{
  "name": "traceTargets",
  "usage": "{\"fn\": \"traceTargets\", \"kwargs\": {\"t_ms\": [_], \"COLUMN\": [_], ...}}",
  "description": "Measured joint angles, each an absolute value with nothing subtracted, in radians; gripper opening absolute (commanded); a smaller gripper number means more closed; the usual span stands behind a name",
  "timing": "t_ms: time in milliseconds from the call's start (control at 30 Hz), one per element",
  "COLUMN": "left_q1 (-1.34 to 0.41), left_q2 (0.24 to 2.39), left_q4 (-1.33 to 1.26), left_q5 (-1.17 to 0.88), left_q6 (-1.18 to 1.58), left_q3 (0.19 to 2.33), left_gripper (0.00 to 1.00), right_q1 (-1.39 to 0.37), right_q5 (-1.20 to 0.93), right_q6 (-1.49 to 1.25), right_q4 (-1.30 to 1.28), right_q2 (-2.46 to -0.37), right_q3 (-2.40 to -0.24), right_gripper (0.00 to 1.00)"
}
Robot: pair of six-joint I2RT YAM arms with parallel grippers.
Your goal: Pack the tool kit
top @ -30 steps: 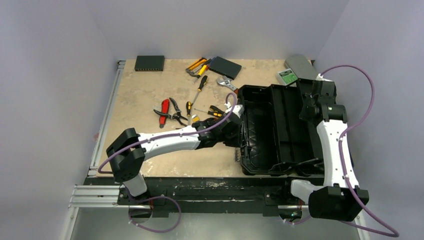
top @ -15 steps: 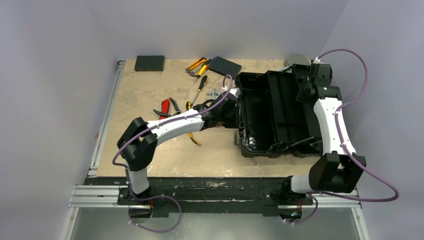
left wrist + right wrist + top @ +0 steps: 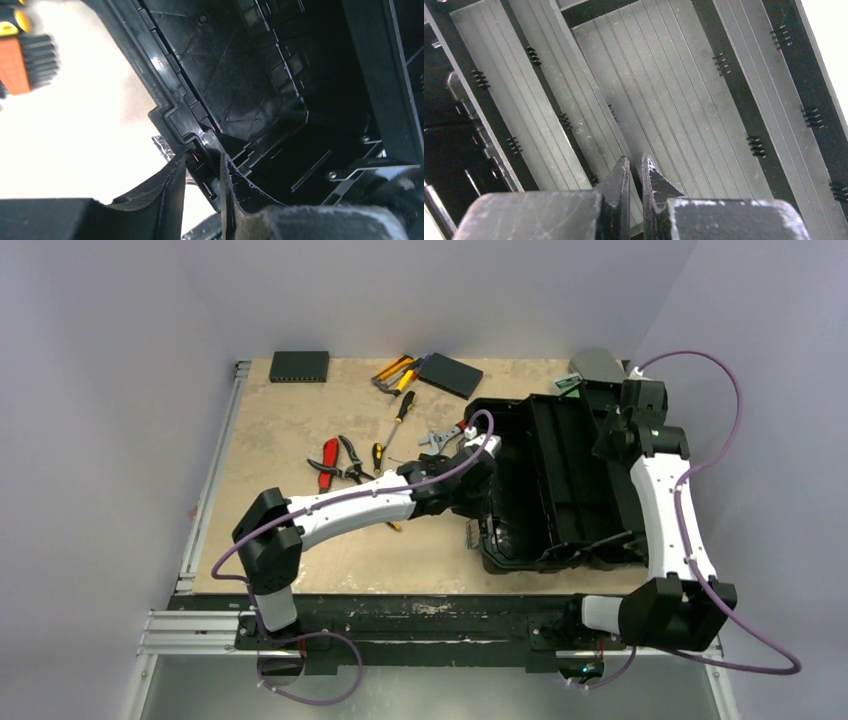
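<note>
From above, the toolbox (image 3: 545,490) lies open and empty of tools. My left gripper (image 3: 478,472) is at its left wall and my right gripper (image 3: 622,435) at its right side, over the fold-out trays. The hand tools all lie on the table left of the toolbox: the adjustable wrench (image 3: 440,438) close by, the yellow-black screwdriver (image 3: 401,416) a little further, and the red-handled pliers (image 3: 327,462) further again. A grey case (image 3: 598,364) sits just behind the toolbox.

On the left wrist camera, my claw is narrowed onto the toolbox rim (image 3: 175,117), with a finger (image 3: 165,195) on either side of the wall. The bite is shallow and near a notch. If I pull sideways, I judge the rim could slip out or the box could twist.

On the right wrist camera, the claw is almost closed, and a black wall (image 3: 574,100) between the ribbed tray floors (image 3: 664,90) runs into the slit. It looks pinched, though the contact itself is hidden.

With both arms clamped on one rigid box, any mismatch in their motion would strain the plastic or drag the box into the wrench or the grey case.
</note>
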State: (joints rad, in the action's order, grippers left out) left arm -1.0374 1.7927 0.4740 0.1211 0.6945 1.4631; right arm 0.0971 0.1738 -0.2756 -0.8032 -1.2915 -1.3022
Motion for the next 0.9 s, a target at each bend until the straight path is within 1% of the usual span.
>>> {"fn": "traceTargets", "kwargs": {"t_ms": [167, 333, 467, 667, 900], "left_q1": [-1.108, -1.111, -1.111, -1.093, -1.003], "left_q2": [1.76, 1.758, 1.758, 1.76, 1.759], "left_q4": [0.527, 0.527, 0.505, 0.456, 0.35], "left_q5": [0.126, 0.118, 0.116, 0.113, 0.047], "left_q6": [0.696, 0.696, 0.696, 0.701, 0.74], "left_q3": [1.464, 1.46, 1.433, 1.393, 1.31], "left_gripper": [0.0, 0.0, 0.0, 0.0, 0.0], "right_q1": [0.097, 0.099, 0.102, 0.115, 0.117], "right_q5": [0.206, 0.226, 0.22, 0.175, 0.059], "right_q6": [-0.259, -0.258, -0.258, -0.261, -0.283], "right_q4": [-0.901, -0.945, -0.935, -0.82, -0.648], "right_q2": [-1.207, -1.144, -1.134, -1.158, -1.232], "right_q3": [-1.295, -1.278, -1.241, -1.171, -1.161], "right_gripper": [0.0, 0.0, 0.0, 0.0, 0.0]}}
